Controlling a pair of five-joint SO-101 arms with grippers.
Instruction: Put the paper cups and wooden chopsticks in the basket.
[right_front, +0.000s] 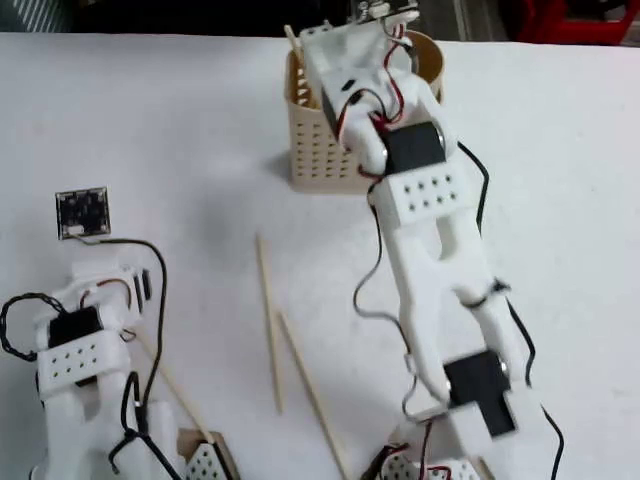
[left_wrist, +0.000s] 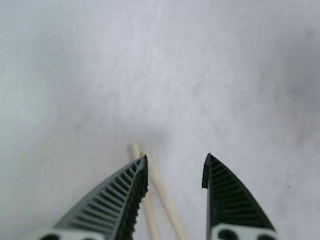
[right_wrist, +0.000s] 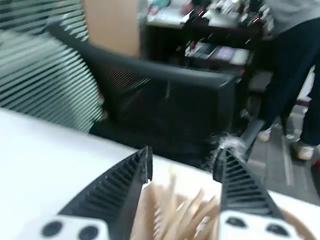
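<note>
The left gripper (left_wrist: 175, 165) is held low over the white table (right_front: 180, 120), nearest the arm bases. Its dark ribbed jaws are spread apart and nothing is pinched between them. Two pale wooden chopsticks (left_wrist: 167, 210) are seen flat on the table beneath it: the end of one is tucked under one jaw, and the other lies in the gap close beside that jaw.

In the high view, a slanted wooden chopstick (right_front: 175, 385) is laid close against the left arm. On the open table between the two arms, a long straight chopstick (right_front: 268, 320) and an angled chopstick (right_front: 312, 395) are placed near each other, well apart from the basket.

Farther out on the left, a small black square circuit board (right_front: 82, 212) is the left arm's wrist camera, held above the table with a black cable attached.

At the far side of the table stands the cream perforated plastic basket (right_front: 325, 140), with the white right arm stretched over it. A stick end is seen poking up at its far left corner. A tan paper cup (right_front: 428, 62) is partly hidden behind the arm; whether it sits inside the basket or just beside it cannot be told.

The right gripper (right_wrist: 182, 160) is held above the basket with its jaws parted and nothing gripped. A bunch of upright wooden chopsticks (right_wrist: 175, 210) is seen below, between the jaws.

Beyond the table edge, a black mesh office chair (right_wrist: 165, 95) is visible.
</note>
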